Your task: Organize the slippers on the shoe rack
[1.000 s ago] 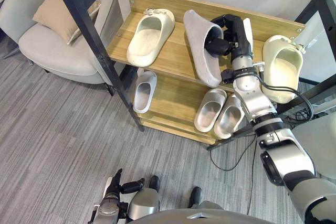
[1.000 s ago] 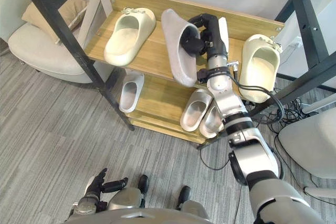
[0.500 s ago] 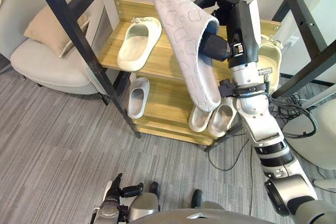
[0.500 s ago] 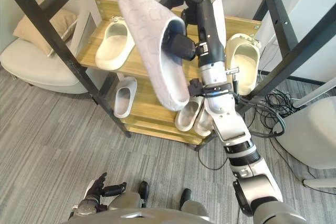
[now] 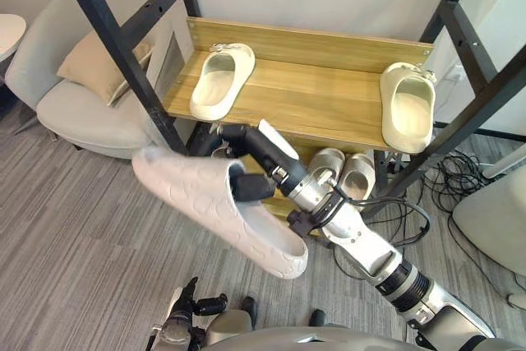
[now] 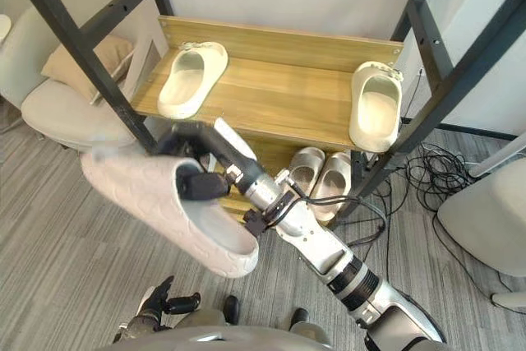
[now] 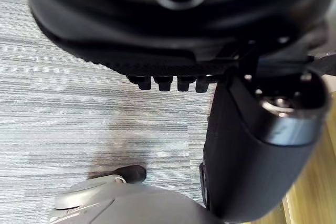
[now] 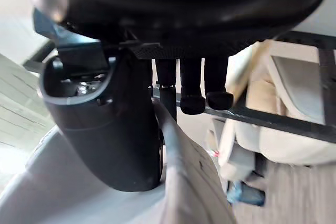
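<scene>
Right hand [image 5: 261, 162]: clamped on the grey slipper [image 5: 215, 213]. Thumb [image 8: 107, 124] sits inside the slipper's opening, and fingers [image 8: 192, 90] are curled over the outside of the upper, with the edge pinched between them.

Slipper position: off the shoe rack [image 5: 312, 92], held in the air in front of its lower left corner, over the grey carpet [image 5: 74, 228]. It lies tilted, with the patterned upper facing the camera and the opening toward the hand.

Rack contents: one cream slipper [image 5: 220, 80] at the left end of the top shelf, another cream slipper [image 5: 408, 106] at the right end, bare wood between them. A pale pair [image 5: 327, 167] is on the lower shelf, partly behind the right arm.

Left hand [image 5: 186, 306]: low, well in front of the rack, fingers relaxed, holding nothing.
</scene>
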Available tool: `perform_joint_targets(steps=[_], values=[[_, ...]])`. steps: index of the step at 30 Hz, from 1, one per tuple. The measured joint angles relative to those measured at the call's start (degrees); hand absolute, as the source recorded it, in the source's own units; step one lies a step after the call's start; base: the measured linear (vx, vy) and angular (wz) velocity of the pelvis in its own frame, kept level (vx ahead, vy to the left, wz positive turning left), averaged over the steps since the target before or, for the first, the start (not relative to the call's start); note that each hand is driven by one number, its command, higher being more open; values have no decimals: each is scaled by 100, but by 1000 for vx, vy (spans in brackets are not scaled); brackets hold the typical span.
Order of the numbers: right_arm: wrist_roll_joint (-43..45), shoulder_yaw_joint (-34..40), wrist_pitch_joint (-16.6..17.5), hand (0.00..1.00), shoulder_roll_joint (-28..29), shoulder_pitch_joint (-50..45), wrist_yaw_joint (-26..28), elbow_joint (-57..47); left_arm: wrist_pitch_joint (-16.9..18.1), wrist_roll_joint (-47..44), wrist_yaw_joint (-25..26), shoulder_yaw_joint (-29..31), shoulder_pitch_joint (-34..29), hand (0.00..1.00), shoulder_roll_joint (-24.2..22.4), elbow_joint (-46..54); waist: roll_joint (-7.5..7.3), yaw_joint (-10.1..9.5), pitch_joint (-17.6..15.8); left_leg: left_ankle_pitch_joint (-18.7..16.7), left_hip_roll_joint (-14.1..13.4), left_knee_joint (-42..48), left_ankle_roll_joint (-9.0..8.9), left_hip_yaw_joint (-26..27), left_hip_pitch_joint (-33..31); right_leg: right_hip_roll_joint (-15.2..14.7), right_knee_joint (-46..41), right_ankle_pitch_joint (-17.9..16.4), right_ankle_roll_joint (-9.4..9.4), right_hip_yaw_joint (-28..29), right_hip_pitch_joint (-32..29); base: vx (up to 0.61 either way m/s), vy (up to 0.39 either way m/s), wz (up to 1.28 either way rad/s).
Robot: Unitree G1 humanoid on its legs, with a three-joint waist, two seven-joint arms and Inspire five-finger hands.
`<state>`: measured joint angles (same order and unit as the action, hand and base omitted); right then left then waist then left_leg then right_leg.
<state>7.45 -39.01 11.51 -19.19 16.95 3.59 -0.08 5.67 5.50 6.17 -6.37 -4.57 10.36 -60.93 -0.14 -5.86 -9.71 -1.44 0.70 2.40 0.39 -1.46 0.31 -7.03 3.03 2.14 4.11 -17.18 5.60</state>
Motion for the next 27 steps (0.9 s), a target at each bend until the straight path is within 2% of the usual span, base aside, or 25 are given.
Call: perform_joint_targets(steps=[3,5,7,11,14,19,21,24,27], values=[[-75,-51,-23,0,-217,9,9,181,52,28,-3,-9,133,100,-25,2,83,-25,-127,-16,17,314,-18,-154,-352,-57,-348,-136,-18,-141,-263,-32,4,30],[-112,-34,-24,0,-318,148,-42,306,85,20,11,-8,346,100,-36,63,225,-36,-402,-207,-19,949,-37,-249,-815,-126,-1102,-412,-54,-165,-729,-148,26,19],[-284,-21,-24,0,-358,394,-86,451,193,-13,74,8,582,100,-27,158,287,-58,-727,-412,-37,1586,-46,-273,-1283,-219,-1862,-707,-82,-148,-1218,-262,7,6],[-824,283,-34,0,-522,832,-276,766,308,-229,127,104,1051,100,-9,421,282,-109,-1174,-816,-43,2905,-112,-373,-2663,-462,-3416,-1303,-150,-143,-2593,-267,-41,12],[-1113,751,-129,0,-739,1047,-556,865,414,-386,140,299,1163,100,-93,735,277,-153,-1462,-843,-8,3367,-112,-428,-3312,-617,-4012,-1429,-216,-183,-3250,-215,-56,10],[-1249,1390,-253,0,-1041,1580,-1167,1045,522,-578,178,401,1407,100,-163,1012,274,-161,-1586,-1062,94,4390,-204,-591,-4428,-888,-5167,-1818,-306,-267,-4271,-124,-53,18],[-1315,1505,-255,0,-1031,1784,-1336,1043,522,-606,182,531,1466,100,-237,1088,271,-157,-1590,-1159,96,4729,-184,-604,-4741,-943,-5521,-1971,-334,-251,-4564,-142,-55,4],[-1478,1778,-263,0,-975,2239,-1793,888,530,-631,203,785,1631,100,-410,1393,225,-196,-1630,-1322,108,5393,-254,-687,-5513,-1085,-6280,-2284,-395,-272,-5291,-92,-29,8],[-1548,1922,-296,0,-929,2371,-1988,822,535,-730,207,806,1667,100,-468,1567,185,-270,-1691,-1359,113,5573,-289,-711,-5742,-1142,-6543,-2407,-437,-286,-5523,-52,-11,8]])
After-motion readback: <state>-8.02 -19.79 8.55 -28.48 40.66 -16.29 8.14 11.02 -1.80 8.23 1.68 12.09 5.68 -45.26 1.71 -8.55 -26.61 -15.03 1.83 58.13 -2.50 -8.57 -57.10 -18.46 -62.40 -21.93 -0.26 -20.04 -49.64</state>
